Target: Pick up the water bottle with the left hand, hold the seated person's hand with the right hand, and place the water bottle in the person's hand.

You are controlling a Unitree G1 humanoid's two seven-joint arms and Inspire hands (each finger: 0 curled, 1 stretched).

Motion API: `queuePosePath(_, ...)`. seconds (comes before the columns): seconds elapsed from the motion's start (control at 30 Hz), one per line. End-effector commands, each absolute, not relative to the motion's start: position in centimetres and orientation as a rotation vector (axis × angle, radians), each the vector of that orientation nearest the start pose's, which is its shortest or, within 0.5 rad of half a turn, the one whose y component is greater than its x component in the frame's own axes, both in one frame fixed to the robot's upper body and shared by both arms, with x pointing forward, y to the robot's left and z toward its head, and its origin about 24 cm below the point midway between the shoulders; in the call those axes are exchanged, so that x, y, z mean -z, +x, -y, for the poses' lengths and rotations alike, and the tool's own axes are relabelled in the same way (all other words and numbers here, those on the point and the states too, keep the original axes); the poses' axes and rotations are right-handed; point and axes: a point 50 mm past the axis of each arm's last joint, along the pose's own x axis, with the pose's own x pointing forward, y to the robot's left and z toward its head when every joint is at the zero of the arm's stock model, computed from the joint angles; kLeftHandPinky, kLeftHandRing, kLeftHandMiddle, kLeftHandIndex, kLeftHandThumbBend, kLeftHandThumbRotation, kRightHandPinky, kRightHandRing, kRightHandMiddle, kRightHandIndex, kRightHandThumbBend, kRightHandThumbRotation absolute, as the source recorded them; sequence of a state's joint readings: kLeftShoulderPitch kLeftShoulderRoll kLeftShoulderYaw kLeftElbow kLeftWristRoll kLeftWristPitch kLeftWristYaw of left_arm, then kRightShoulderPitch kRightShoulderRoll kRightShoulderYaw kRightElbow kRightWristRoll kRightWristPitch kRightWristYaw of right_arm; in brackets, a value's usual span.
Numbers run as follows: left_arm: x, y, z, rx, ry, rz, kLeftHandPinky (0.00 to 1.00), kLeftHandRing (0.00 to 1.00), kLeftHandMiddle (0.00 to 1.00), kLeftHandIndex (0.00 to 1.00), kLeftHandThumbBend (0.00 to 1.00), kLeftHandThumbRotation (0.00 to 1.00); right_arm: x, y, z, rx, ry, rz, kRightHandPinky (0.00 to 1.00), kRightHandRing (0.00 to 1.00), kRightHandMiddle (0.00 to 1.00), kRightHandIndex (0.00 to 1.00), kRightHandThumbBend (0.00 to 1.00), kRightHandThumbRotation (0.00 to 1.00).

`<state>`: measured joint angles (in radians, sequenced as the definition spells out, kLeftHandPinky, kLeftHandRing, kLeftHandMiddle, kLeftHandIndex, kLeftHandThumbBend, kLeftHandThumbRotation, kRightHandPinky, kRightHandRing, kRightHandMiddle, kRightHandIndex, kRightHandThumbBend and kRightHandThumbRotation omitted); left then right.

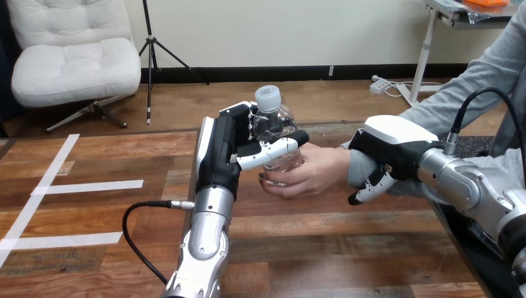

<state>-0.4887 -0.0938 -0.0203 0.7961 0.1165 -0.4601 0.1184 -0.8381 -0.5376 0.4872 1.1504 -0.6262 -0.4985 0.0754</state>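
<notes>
At three o'clock of my left hand [227, 149], clasped round the upright water bottle [275, 123], the person's hand [313, 174] cups its base, the wrist [352, 169] wrapped by my right hand [394, 141].

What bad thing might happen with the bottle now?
The left hand grips the bottle while the person's hand only cups its bottom. If the robot lets go too soon, it might tip onto the table. The right hand curls round the person's wrist; squeezing hard might hurt.
</notes>
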Motion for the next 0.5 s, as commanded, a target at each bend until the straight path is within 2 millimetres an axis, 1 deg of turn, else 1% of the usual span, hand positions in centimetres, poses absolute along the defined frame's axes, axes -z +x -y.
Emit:
queuePosePath(0.0,-6.31,32.81,-6.09,0.191,0.028,0.238,0.35,0.37,0.41,0.41,0.69,0.00,-10.26,38.02,18.47,-0.489,-1.287,0.152,0.17,0.21,0.26,0.26,0.69,0.00)
queuePosePath(0.37,-6.23,32.80,-6.28,0.215,0.032,0.238,0.36,0.39,0.42,0.42,0.69,0.00,-10.28,38.05,18.51,-0.490,-1.291,0.147,0.17,0.22,0.27,0.28,0.68,0.00)
queuePosePath(0.47,-6.09,32.86,-6.34,0.227,0.024,0.220,0.37,0.41,0.44,0.43,0.70,0.00,-10.27,38.01,18.50,-0.492,-1.291,0.153,0.17,0.21,0.27,0.27,0.69,0.00)
